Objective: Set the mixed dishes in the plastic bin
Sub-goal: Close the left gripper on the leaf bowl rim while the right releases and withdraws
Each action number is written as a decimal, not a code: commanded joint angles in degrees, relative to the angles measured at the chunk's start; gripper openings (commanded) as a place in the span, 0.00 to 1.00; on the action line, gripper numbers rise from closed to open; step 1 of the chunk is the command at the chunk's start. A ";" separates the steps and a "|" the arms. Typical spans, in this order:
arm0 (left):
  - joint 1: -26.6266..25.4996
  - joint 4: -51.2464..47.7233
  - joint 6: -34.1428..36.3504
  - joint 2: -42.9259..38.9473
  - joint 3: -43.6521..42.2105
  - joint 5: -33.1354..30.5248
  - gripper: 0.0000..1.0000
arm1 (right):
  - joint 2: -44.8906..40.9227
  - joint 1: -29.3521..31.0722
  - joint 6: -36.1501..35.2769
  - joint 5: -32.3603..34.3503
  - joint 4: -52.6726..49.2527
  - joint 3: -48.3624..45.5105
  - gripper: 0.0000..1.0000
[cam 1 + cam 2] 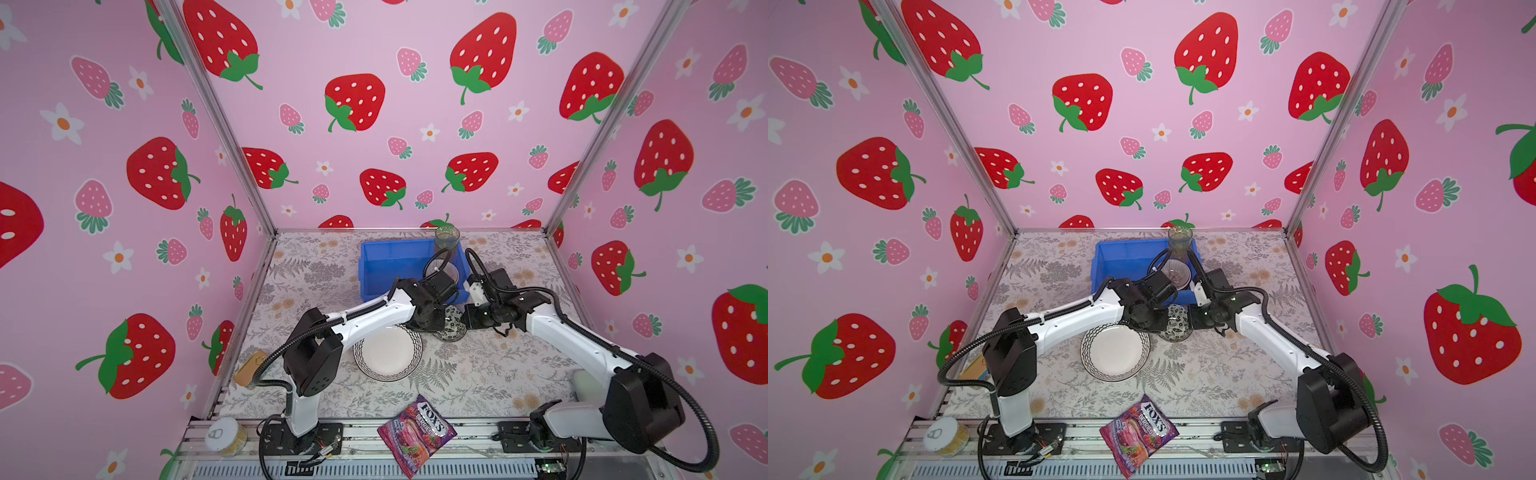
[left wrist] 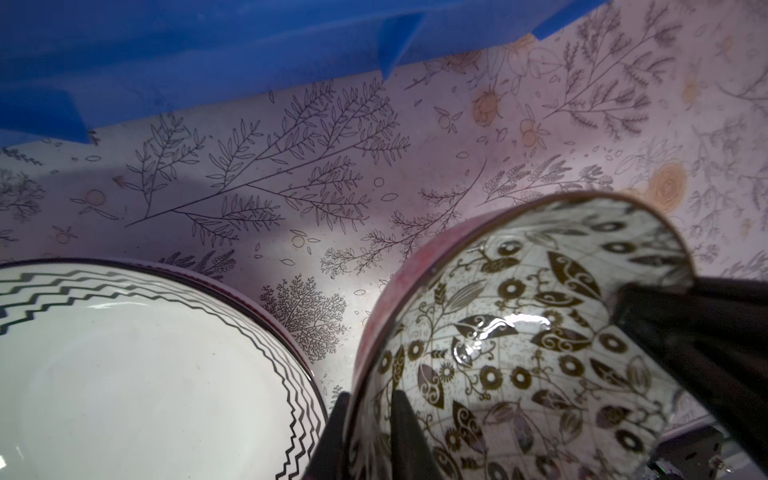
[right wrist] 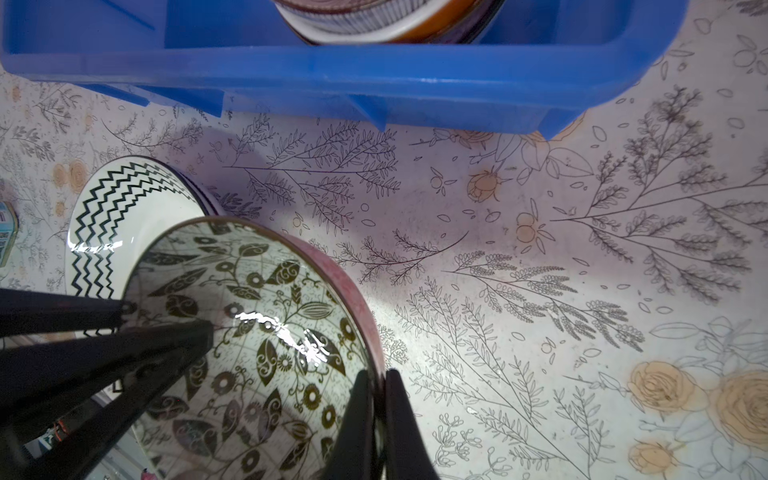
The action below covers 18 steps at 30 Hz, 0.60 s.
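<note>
My right gripper [image 3: 375,419] is clenched on the rim of the patterned bowl [image 3: 266,332]. The left gripper [image 2: 368,432] straddles the opposite rim narrowly; pinching or not, I cannot tell. The bowl is outside the blue bin [image 1: 386,257], beside the zigzag plate [image 1: 386,353].

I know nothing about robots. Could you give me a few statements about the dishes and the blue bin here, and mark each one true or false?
1. The left gripper and the right gripper both clamp the rim of one patterned bowl. True.
2. The blue bin is empty. False: a ribbed bowl sits in it.
3. The zigzag plate lies on the table, outside the bin. True.
4. The candy bag is in the bin. False: it lies by the table's front edge.
</note>
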 commanded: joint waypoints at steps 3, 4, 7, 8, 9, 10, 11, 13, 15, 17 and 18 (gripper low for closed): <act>-0.48 -2.90 -0.33 -0.20 1.29 -2.31 0.07 | 1.30 0.25 -2.08 -1.69 0.61 2.97 0.00; -0.51 -2.96 -0.43 -0.37 1.04 -2.58 0.00 | 1.53 0.24 -2.23 -1.75 0.65 3.17 0.00; -0.45 -3.35 -0.79 -0.87 0.58 -3.11 0.00 | 2.19 0.24 -2.63 -2.23 0.90 3.79 0.00; -0.53 -3.36 -0.88 -1.06 0.35 -3.17 0.00 | 2.42 0.24 -2.80 -2.45 0.92 3.97 0.00; -0.48 -3.37 -0.96 -1.26 0.13 -3.33 0.00 | 2.76 0.20 -3.02 -2.70 0.96 4.20 0.00; -0.49 -3.40 -1.14 -1.52 0.02 -3.47 0.00 | 2.95 0.16 -3.07 -3.06 1.22 4.45 0.00; -0.46 -3.45 -1.23 -1.70 -0.17 -3.59 0.00 | 3.20 0.15 -3.18 -3.28 1.35 4.64 0.00; -0.52 -3.46 -1.29 -2.11 -0.46 -3.77 0.00 | 3.78 0.16 -3.53 -3.84 1.53 5.15 0.00; -0.51 -3.65 -1.23 -2.38 -0.54 -3.95 0.00 | 4.07 0.07 -3.68 -4.34 1.67 5.55 0.06; -0.52 -4.01 -0.99 -2.51 -0.30 -4.04 0.00 | 4.17 -0.10 -3.85 -4.97 1.67 5.82 0.13; -0.49 -4.19 -0.97 -2.60 -0.17 -4.12 0.00 | 4.09 -0.27 -3.95 -5.38 1.81 5.92 0.19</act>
